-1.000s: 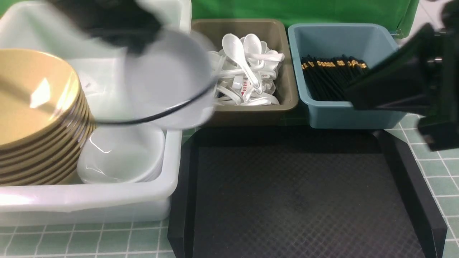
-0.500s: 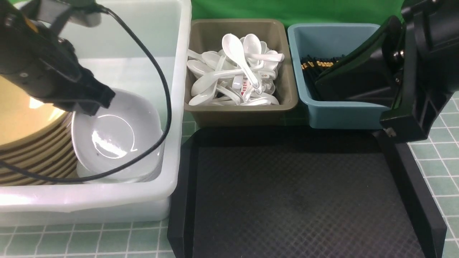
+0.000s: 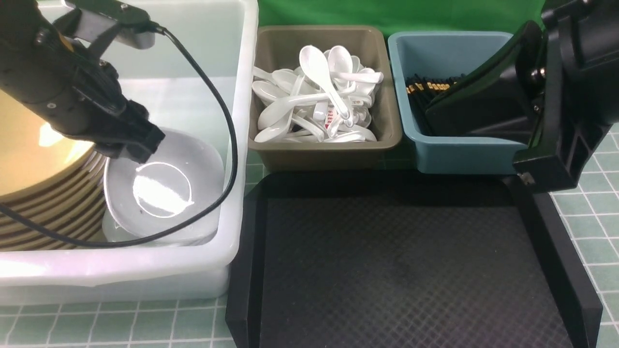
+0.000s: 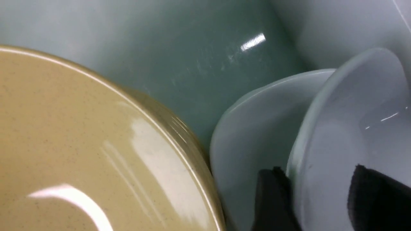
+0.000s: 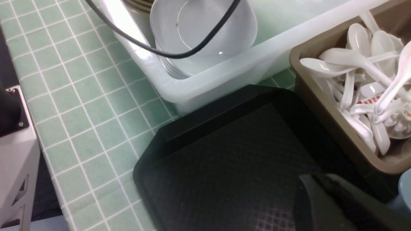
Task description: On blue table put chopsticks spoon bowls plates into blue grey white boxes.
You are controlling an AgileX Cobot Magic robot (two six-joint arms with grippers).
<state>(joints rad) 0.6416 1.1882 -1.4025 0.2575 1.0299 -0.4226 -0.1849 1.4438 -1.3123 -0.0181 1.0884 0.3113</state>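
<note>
My left gripper [image 3: 138,147] reaches into the white box [image 3: 237,193] and is opening around the rim of a white bowl [image 3: 164,188]. In the left wrist view [image 4: 317,168] one finger is outside the rim and one inside the bowl [image 4: 337,128]. The bowl sits tilted on a stack of white bowls [image 4: 257,128], beside a stack of yellow plates [image 3: 29,159]. My right gripper [image 3: 433,108] is shut and empty above the blue box [image 3: 459,154], partly covering the black chopsticks [image 3: 425,89]. White spoons [image 3: 319,96] fill the grey box [image 3: 389,96].
A black tray [image 3: 396,270] lies in front of the grey and blue boxes, with nothing on it. The left arm's cable [image 3: 227,145] loops over the bowl. The tablecloth [image 5: 80,96] has a green checked pattern.
My left gripper carried the bowl from above the white box down onto the bowl stack, and the bowl has settled lower and flatter. The right arm moved slightly further in over the blue box, then stayed still.
</note>
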